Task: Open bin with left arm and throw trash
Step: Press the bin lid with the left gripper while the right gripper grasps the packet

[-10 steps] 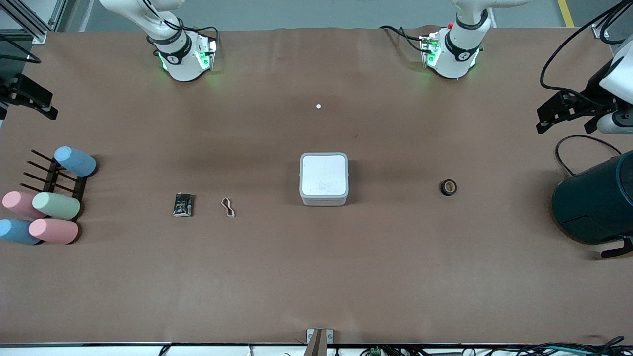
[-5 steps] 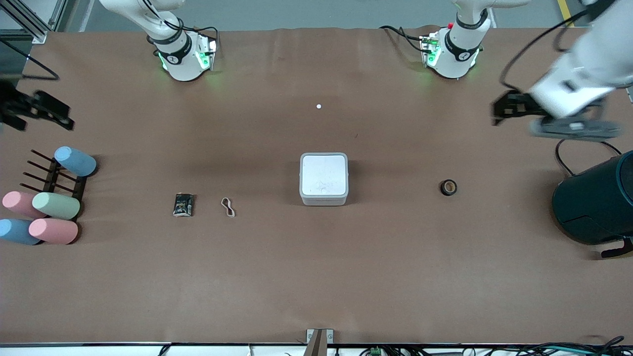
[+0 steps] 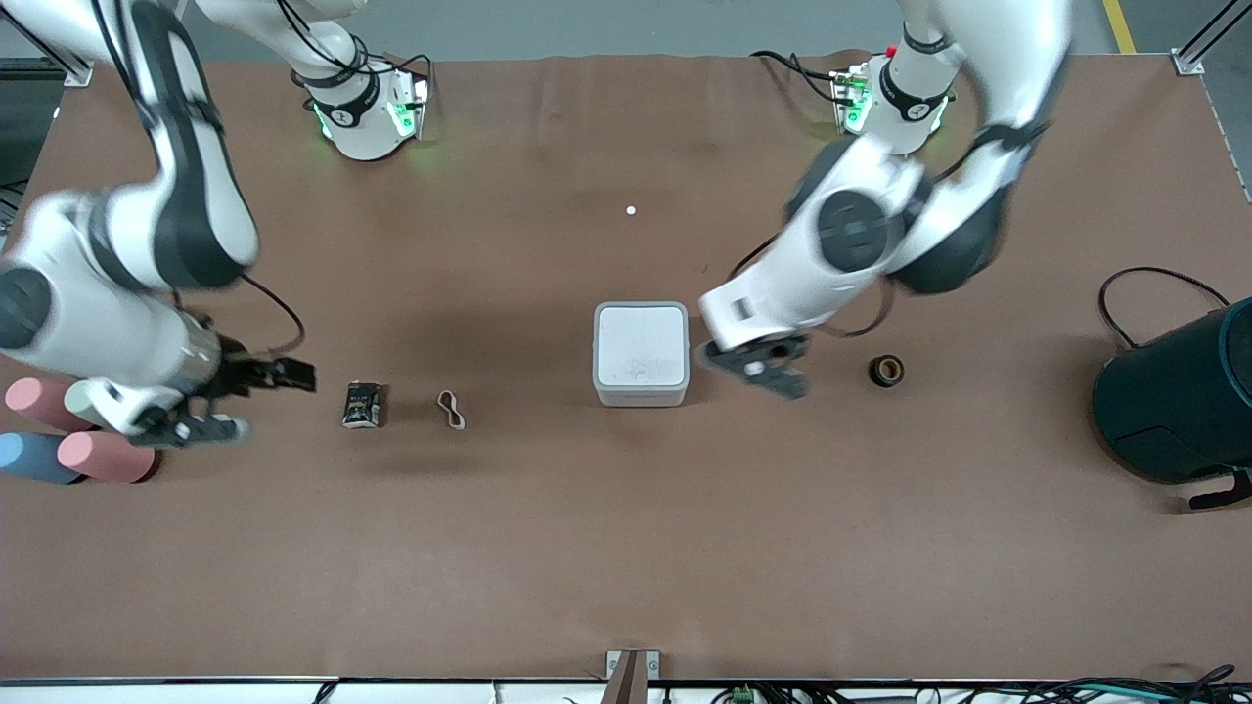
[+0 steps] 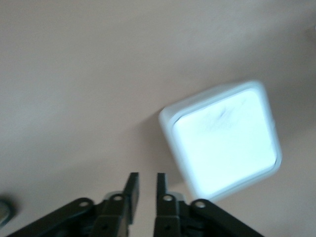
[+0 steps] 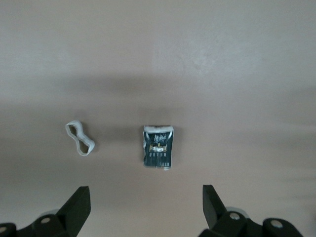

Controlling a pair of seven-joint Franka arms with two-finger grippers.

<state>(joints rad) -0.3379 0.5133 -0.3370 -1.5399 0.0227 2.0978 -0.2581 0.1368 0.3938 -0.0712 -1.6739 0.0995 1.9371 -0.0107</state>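
- Left gripper point(image 3: 758, 367), fingers nearly closed and empty, hangs beside the closed bin point(image 3: 641, 354), mid-table.
- Right gripper point(image 3: 256, 396), spread wide, hangs near the packet point(image 3: 362, 405).

A dark teal drum point(image 3: 1184, 401) stands at the right edge of the frame, a black cable point(image 3: 1149, 284) looped above it. Pink point(image 3: 103, 457), blue point(image 3: 29, 458) and green point(image 3: 83, 401) cylinders lie at the left edge. A small white dot point(image 3: 631, 210) sits at upper centre on the brown table point(image 3: 626, 548).

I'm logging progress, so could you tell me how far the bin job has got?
Nothing is done: the bin is shut, with the packet, rubber band and tape ring on the table. The left gripper, nearly shut, is beside the bin; the open right gripper is near the packet.
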